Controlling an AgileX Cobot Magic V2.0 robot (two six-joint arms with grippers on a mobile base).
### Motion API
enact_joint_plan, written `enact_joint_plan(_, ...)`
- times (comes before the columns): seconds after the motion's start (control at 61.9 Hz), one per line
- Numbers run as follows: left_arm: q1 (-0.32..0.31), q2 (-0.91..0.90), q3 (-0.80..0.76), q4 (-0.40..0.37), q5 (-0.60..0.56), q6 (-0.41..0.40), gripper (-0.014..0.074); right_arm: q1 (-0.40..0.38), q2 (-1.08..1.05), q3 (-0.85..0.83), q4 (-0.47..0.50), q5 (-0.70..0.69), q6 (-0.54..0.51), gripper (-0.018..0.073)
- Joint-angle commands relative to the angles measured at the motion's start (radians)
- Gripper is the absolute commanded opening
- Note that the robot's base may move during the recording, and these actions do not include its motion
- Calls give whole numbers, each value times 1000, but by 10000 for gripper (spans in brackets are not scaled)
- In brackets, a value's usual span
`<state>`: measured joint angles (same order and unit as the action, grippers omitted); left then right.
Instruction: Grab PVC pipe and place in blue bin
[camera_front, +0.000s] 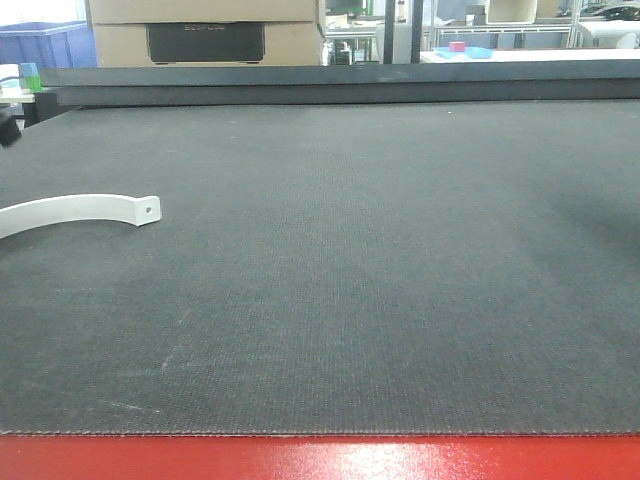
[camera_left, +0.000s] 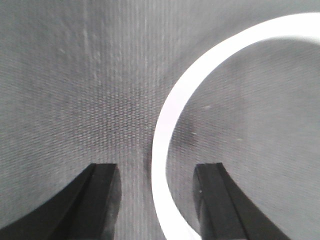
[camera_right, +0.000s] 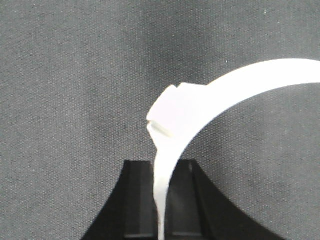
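The right gripper (camera_right: 162, 165) is clamping a white strap (camera_right: 240, 82). Its two black fingers (camera_right: 137, 200) are standing close together, with the strap's thin lower end running down between them. From there the strap is rising and bending away toward the right edge of the right wrist view. At the bend a small white block (camera_right: 170, 110) is sitting against the strap's outer side, and an off-white sliver is showing just under it. Whether that is the pipe I cannot tell, and no view is showing a pipe plainly. The dark mat (camera_right: 75, 75) is filling the rest of that view; whether the strap is touching it cannot be told.

The left gripper (camera_left: 157, 167) is standing wide open and holding nothing, its fingers (camera_left: 102, 200) reaching out over the mat. A second strap (camera_left: 172, 107) is lying flat on the mat and passing between those fingers, nearer the one on the right of the view. It is then sweeping round in an arc to the upper right corner.

In the front view the second strap (camera_front: 75, 210) is lying at the mat's left side, its end with the hole pointing right. A red edge (camera_front: 320, 460) is running along the mat's near side. Beyond the far side, a blue bin (camera_front: 45, 45) is standing at the upper left beside cardboard boxes (camera_front: 200, 25).
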<state>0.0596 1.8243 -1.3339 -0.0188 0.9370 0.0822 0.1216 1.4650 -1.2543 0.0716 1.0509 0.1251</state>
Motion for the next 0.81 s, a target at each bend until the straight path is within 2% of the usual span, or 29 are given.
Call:
enact_joint_plan(0.0,-3,12,-8,3,-2,24,263,1,-11,0,-11,-12,-3,-167)
enact_joint_plan(0.565,-3,67,-9,-1,16,24,251,1,-11,0,-11,-12,-3,-167)
enact_joint_plan(0.598,-3,67,-9,-1,16,24,229,1,-11,0,-11,-12,-3,-167)
enact_joint_plan(0.694,-3,67,-9,-1,17,24,88,1,-11,0,-11,-12,-3,-167)
enact_joint_plan(0.791,-3,67,-11,-1,17,24,-99,1,-11,0,-11,-12,-3,-167)
